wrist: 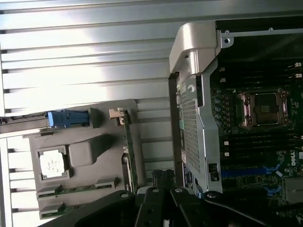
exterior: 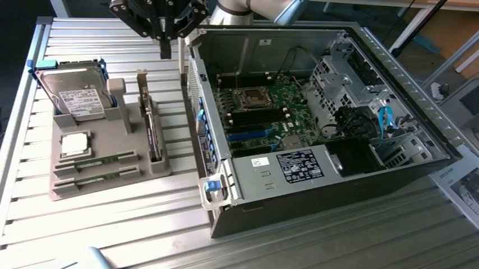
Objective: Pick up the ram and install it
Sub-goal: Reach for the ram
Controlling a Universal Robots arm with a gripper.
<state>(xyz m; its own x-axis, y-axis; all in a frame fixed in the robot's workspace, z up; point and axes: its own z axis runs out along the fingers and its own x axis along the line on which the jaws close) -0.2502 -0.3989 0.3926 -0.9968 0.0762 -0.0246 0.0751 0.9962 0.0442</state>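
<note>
The expansion card is a long thin green board standing on edge in a slot along the right side of the grey holder [exterior: 112,126]; in the wrist view the card [wrist: 129,151] runs beside the case wall. The ram is the two green sticks [exterior: 97,163] standing on edge in the holder's front slots. My gripper [exterior: 166,54] hangs shut and empty above the far end of the holder, between it and the open computer case [exterior: 299,185]. Its dark fingertips [wrist: 161,176] show close to the card's end, apart from it.
A silver hard drive [exterior: 75,98] and a square processor [exterior: 75,144] sit in the holder. Inside the case lie the motherboard's black memory slots [exterior: 258,119] and the processor socket [exterior: 250,98]. The case's raised side wall [exterior: 196,112] stands between holder and motherboard.
</note>
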